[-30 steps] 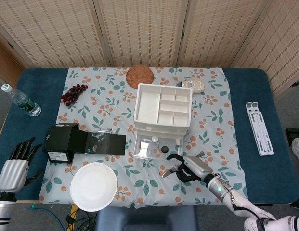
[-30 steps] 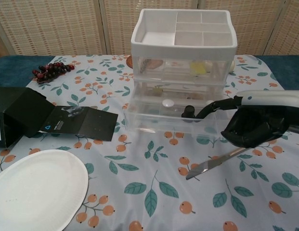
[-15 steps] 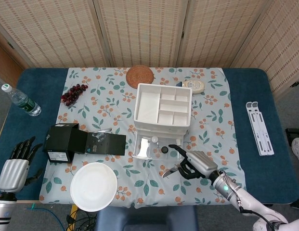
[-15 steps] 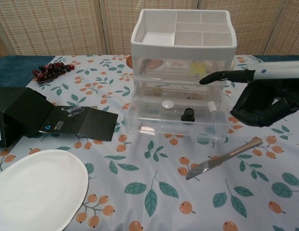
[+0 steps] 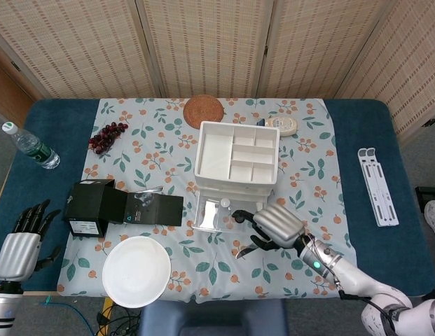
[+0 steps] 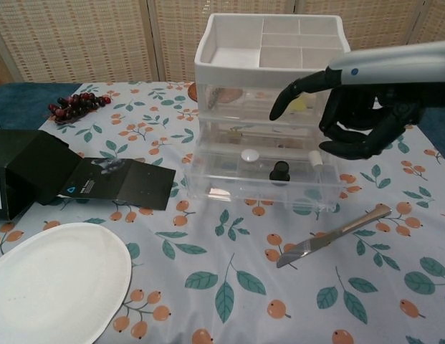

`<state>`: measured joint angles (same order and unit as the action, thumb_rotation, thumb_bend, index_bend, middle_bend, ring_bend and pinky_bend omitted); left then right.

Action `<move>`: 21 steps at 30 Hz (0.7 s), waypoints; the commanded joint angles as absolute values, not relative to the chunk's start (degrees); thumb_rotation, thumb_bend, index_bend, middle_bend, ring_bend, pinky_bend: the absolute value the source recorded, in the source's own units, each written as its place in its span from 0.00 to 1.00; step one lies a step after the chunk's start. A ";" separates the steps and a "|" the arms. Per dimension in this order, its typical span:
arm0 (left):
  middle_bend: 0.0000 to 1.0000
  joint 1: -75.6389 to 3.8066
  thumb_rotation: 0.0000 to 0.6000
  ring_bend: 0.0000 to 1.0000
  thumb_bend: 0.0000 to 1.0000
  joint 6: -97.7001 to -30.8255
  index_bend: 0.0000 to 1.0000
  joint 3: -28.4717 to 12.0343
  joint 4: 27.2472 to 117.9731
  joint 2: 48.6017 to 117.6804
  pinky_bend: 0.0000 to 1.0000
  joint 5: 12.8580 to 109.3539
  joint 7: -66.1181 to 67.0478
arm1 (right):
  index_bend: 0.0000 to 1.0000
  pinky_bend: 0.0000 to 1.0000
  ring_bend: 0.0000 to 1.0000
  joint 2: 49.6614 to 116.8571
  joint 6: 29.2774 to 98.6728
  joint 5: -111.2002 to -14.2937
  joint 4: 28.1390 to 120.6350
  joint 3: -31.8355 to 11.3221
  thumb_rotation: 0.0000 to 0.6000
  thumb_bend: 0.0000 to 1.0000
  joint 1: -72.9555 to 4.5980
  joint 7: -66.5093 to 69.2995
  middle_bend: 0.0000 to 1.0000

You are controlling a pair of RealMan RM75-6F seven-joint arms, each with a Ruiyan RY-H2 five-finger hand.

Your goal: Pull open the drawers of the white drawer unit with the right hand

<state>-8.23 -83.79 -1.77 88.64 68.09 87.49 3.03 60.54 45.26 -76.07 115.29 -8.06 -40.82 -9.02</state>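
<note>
A white drawer unit [image 6: 272, 54] with clear drawers stands on a pale cloth [image 6: 229, 287] printed with green leaves and orange berries, over the dark blue worktop [image 5: 357, 133]; the right hand [image 6: 358, 107] has black fingers and a silver back; the plate [image 6: 54, 283] is white, the box [image 6: 25, 179] black

Left robot hand [image 5: 21, 241] partly beyond the head view's bottom-left edge.
</note>
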 commanded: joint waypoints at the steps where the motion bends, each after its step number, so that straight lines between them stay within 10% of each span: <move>1: 0.00 -8.23 1.00 0.04 0.30 -83.79 0.15 -1.76 88.62 68.13 0.07 87.51 3.02 | 0.20 1.00 0.98 63.31 45.69 -77.26 111.60 -7.89 1.00 0.43 -44.07 -19.88 0.86; 21: 0.00 -7.71 1.00 0.04 0.30 -84.10 0.15 -1.76 87.74 68.45 0.07 87.12 2.13 | 0.32 1.00 1.00 71.11 45.03 -79.07 102.09 -6.18 1.00 0.25 -50.16 -37.78 0.99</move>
<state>-7.71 -84.10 -1.76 87.74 68.45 87.12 2.13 70.85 45.24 -79.38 102.39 -6.38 -49.93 -37.38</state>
